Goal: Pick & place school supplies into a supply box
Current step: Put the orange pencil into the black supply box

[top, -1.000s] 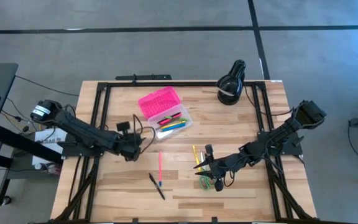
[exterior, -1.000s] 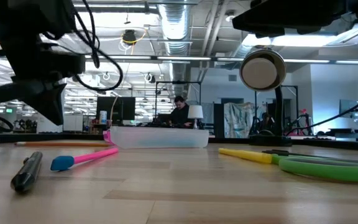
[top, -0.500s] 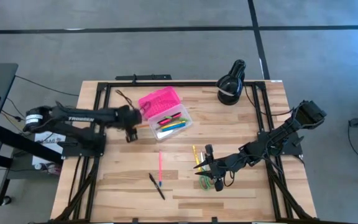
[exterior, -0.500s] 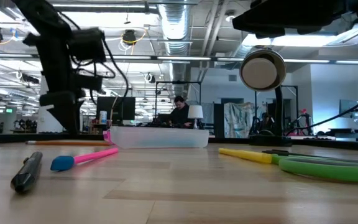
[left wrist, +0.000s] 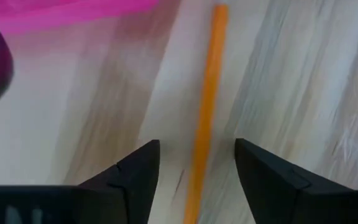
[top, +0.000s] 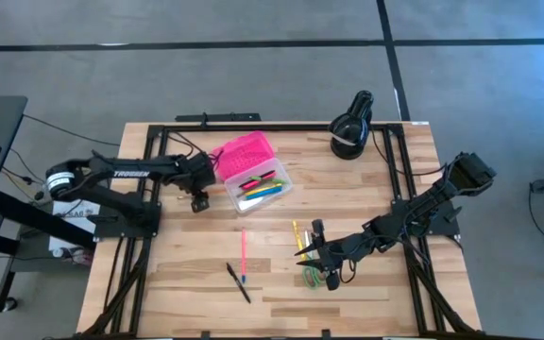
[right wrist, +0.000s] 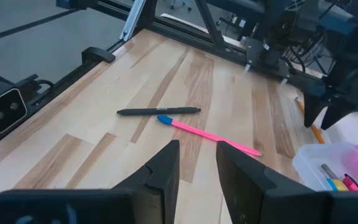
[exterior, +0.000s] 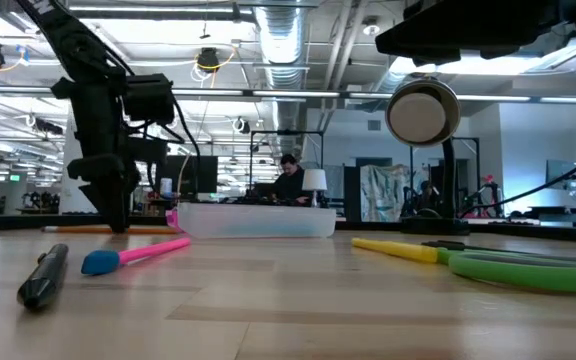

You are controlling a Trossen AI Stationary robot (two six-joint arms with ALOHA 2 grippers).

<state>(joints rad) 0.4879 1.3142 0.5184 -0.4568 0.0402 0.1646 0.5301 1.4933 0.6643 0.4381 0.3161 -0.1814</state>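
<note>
Supply box [top: 258,185] is sitting at table [top: 385,302] centre-rear, lid [top: 241,154] lying open behind it, pens lying in the base. Left gripper [top: 197,201] is hovering just left of the box, straddling an orange pencil [left wrist: 205,118] lying on the wood. Pink pen [top: 244,253] and black pen [top: 238,281] are lying in front of the box. Right gripper [top: 315,247] is hanging right of them, over the scissors [top: 317,277] and yellow pen [top: 297,236]. Lamp [top: 351,124] is standing at rear right.

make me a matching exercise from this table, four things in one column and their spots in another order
Things:
1. thin orange pencil
2. green-handled scissors
3. black pen
4. black round lamp

Places:
A. far right part of the table
B. beside the pink pen
C. between the open left gripper's fingers
D. under the right gripper

Pairs: 1-C, 2-D, 3-B, 4-A
</note>
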